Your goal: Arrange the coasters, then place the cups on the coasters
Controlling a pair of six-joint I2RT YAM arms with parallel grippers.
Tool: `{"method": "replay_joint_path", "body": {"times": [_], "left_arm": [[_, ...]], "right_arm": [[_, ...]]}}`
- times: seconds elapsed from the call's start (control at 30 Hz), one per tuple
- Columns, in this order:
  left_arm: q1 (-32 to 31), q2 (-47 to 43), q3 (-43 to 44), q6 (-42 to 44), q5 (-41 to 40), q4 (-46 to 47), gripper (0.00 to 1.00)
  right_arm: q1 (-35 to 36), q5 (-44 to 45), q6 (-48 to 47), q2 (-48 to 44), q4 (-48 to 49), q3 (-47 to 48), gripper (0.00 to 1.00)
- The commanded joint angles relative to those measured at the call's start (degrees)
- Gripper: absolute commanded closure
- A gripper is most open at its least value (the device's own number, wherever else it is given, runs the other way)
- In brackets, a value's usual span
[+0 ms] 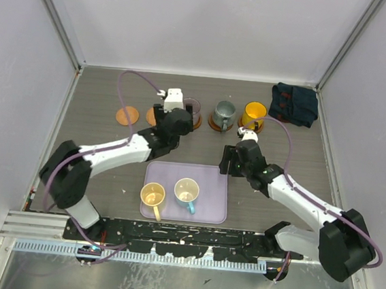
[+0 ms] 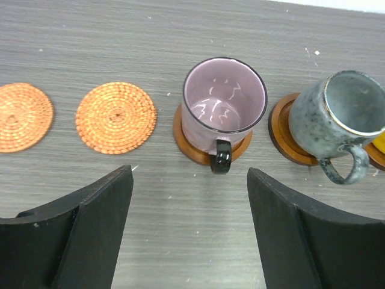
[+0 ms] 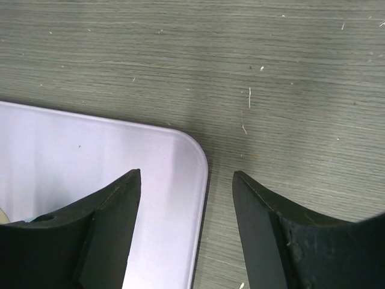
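Left end effector (image 2: 189, 174) and right end effector (image 3: 186, 174), jaws apart, empty.

A robot lab cell: white panel walls (image 1: 211, 23) in metal framing (image 1: 55, 15) enclose a wood-grain table (image 1: 94, 101).

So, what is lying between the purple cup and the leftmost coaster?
One empty coaster, apart from both, seen in the left wrist view.

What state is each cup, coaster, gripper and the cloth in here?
Coasters: two bare, three under cups.
Purple cup: upright on a coaster, not gripped.
Grey-green cup: upright on a coaster.
Yellow-orange cup: upright on a coaster.
Cream cup: upright on the tray.
White cup: upright on the tray.
Left gripper: open, empty.
Right gripper: open, empty.
Cloth: folded.
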Motion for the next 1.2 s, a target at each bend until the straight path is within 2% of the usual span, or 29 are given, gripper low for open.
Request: {"method": "replay_joint_path", "body": {"times": [0.0,0.2,0.4,0.53,0.77,0.9,1.17], "left_arm": [[-0.4,-11.1,-4.7,2.0,-0.4,-4.4,0.22],[-1.5,-27.2,-12.8,1.0,6.8,-15.3,0.23],[-4.3,-39.0,-17.8,-1.3,12.6,-26.6,0.24],[-5.1,-45.5,-19.5,-6.9,14.3,-35.2,0.23],[-5.7,-57.5,-23.8,-15.0,19.2,-44.0,0.24],[-6.2,-60.9,-25.5,-19.0,21.6,-46.5,0.27],[-10.6,-60.0,-26.2,-23.0,25.0,-50.4,0.27]], "right_arm": [[0.7,1.9,-1.3,-4.4,-1.9,3.4,0.33],[4.7,1.8,-1.7,-8.8,-6.3,5.2,0.33],[14.7,3.1,-2.1,-11.0,-10.6,8.1,0.32],[18.8,1.0,-3.3,-11.8,-11.0,9.5,0.28],[20.6,-4.3,-6.0,-10.3,-12.8,11.3,0.28],[22.5,-5.1,-6.0,-9.4,-13.9,11.7,0.26],[26.0,-4.8,-5.2,-7.6,-14.9,11.3,0.19]]}}
